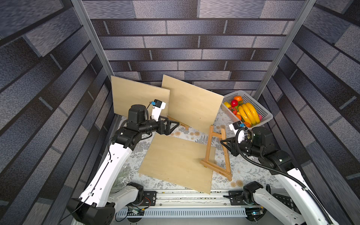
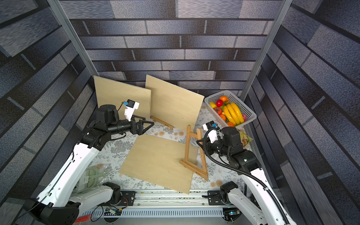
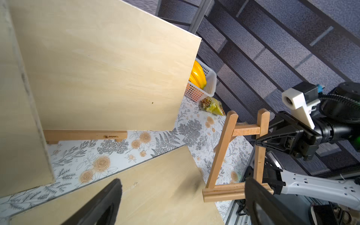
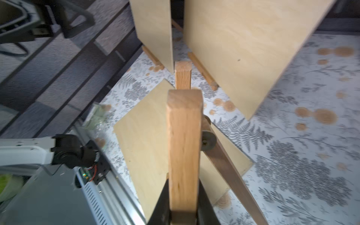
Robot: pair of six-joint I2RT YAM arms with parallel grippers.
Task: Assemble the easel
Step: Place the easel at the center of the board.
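Now, easel [image 1: 209, 145]: upright at the table's three o'clock, ledge in the air above the flat board [image 1: 175, 161].
Right gripper [image 1: 224, 140]: clenched on one easel post, high up.
Left gripper [image 1: 175, 124]: jaws wide, empty, ten o'clock of the easel, well apart.

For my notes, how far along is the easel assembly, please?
Done: two pale plywood boards stand on easels at the back. In hand: the right gripper clamps a small upright wooden easel; the left gripper is open. Left: the third plywood board lies flat, not mounted.
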